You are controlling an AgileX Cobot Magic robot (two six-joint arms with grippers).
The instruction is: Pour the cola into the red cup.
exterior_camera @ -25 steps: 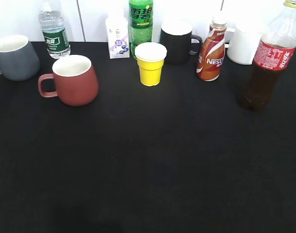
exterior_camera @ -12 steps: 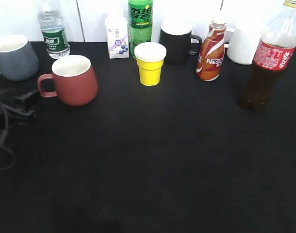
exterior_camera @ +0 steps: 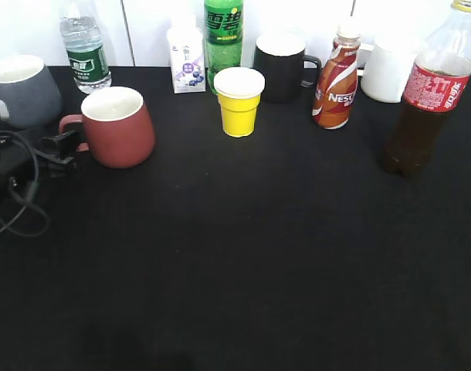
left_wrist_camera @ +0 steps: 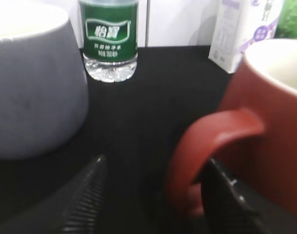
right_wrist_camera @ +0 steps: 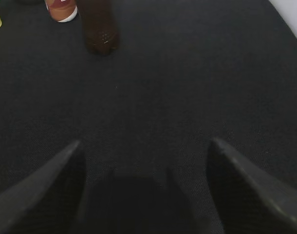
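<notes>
A black cloth covers the table (exterior_camera: 243, 263). It looks a bit rough and dull. Behind the table there is a white wall (exterior_camera: 150, 23) with thin dark lines running up it.

The red cup (exterior_camera: 116, 127) stands on the left side of the table, open end up. It is white inside. Its loop handle (exterior_camera: 69, 131) sticks out to the left, toward the left gripper (exterior_camera: 62, 147). The grey mug (exterior_camera: 23, 91) stands just behind and to the left of it.

In the left wrist view the left gripper (left_wrist_camera: 153, 195) is open. The red handle (left_wrist_camera: 207, 151) sits between its 2 black fingers (left_wrist_camera: 85, 195). One finger is in the loop of the handle, right next to it. The other finger is out on the cloth, apart from the handle. I cannot tell if any finger touches the cup.

The cola (exterior_camera: 425, 97) stands far away on the right side of the table. It is tall and stands straight up, with its yellowish cap at the top. The brown drink fills the lower part.

The right gripper (right_wrist_camera: 143, 185) is wide open over bare black cloth and holds nothing. The bottom of the cola (right_wrist_camera: 100, 29) is well ahead of it.

Along the back stand a water bottle (exterior_camera: 85, 50), a small white carton (exterior_camera: 188, 60), a green bottle (exterior_camera: 224, 35), a black mug (exterior_camera: 282, 68), a Nescafe bottle (exterior_camera: 336, 81) and a white jug (exterior_camera: 388, 71). A yellow cup (exterior_camera: 239, 100) stands in front of the green bottle.
</notes>
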